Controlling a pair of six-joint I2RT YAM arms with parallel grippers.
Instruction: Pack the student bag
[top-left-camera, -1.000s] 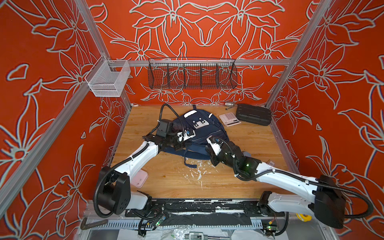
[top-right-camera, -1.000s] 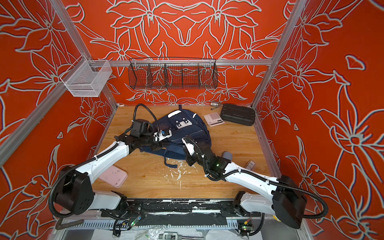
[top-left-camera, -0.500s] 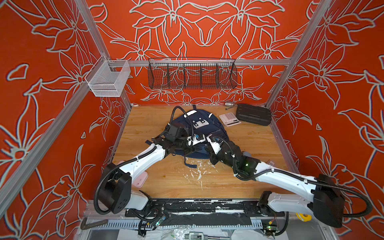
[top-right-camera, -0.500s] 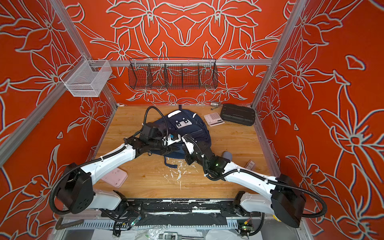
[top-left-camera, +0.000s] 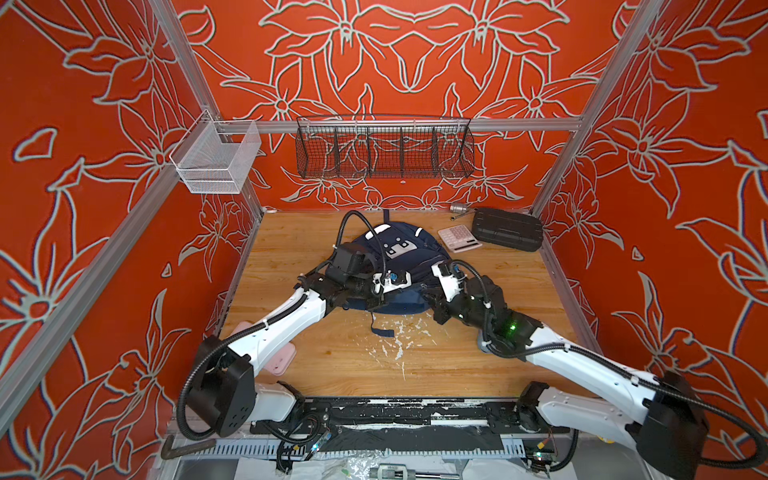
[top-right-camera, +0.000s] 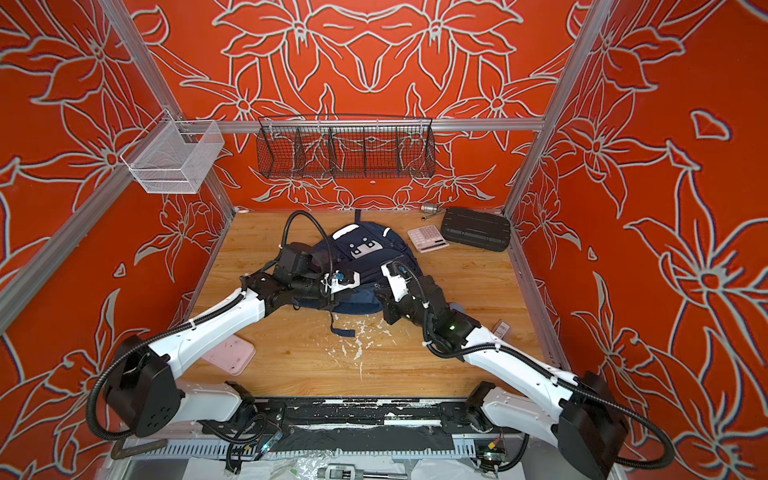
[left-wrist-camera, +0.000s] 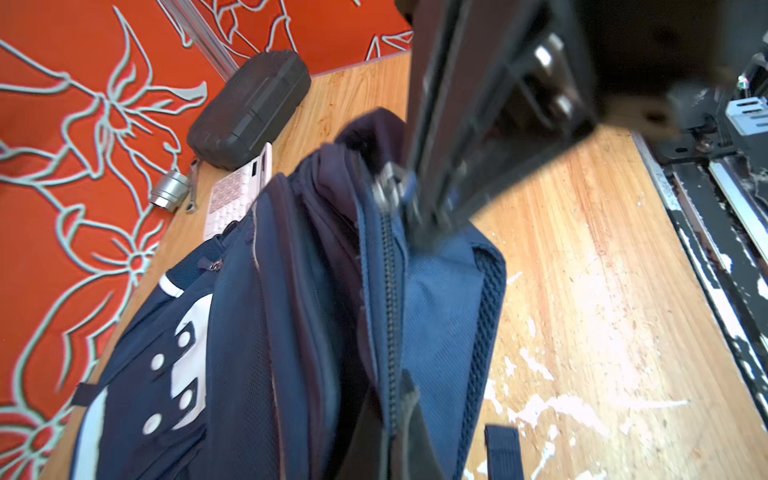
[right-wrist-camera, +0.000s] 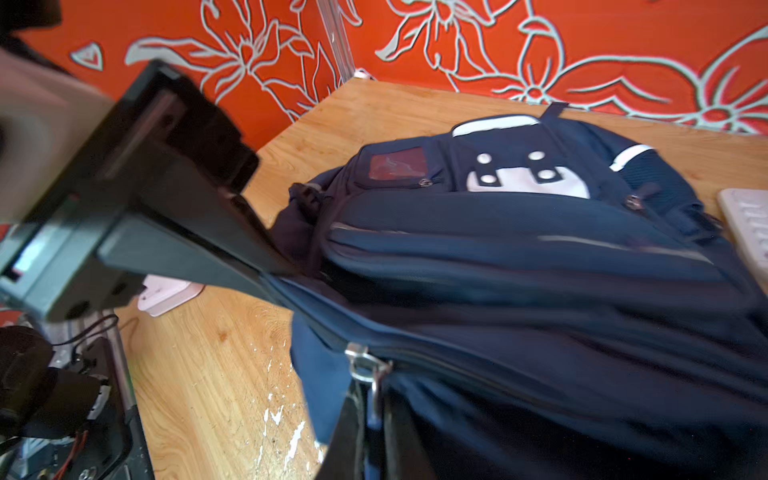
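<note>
Scene: two arms meet over the student bag (top-left-camera: 419, 241), which lies mid-counter (top-left-camera: 478, 353) toward the back wall; a pink calculator (top-left-camera: 459, 239) & a black hard case (top-left-camera: 508, 229) sit just beside its far right corner.
Left gripper (top-left-camera: 397, 281): jaws together, pinching the bag's fabric edge next to the main zip.
Right gripper (right-wrist-camera: 371, 401): jaws together on the metal zip pull (right-wrist-camera: 365, 365), as far as the wrist view shows.
Step in hand: prob. opening the main compartment, w/ one arm anchoring and the other running the slider.
Doing it well: hold the cloth taut on the left side. Draw along the zip track (left-wrist-camera: 390, 291) and follow its curve, not up & away. Go slow if fabric bunches. A soft bag may slide, so anchor firmly.
Bag look: navy, bulky, lying front-up. It has several zipped pockets, pale stripes and a white patch (top-left-camera: 398, 249) w/ dark dots. A loose strap (top-left-camera: 380, 328) trails toward the front edge.
Unclear: whether the zip is open at all, as the wrist views are blurred.
</note>
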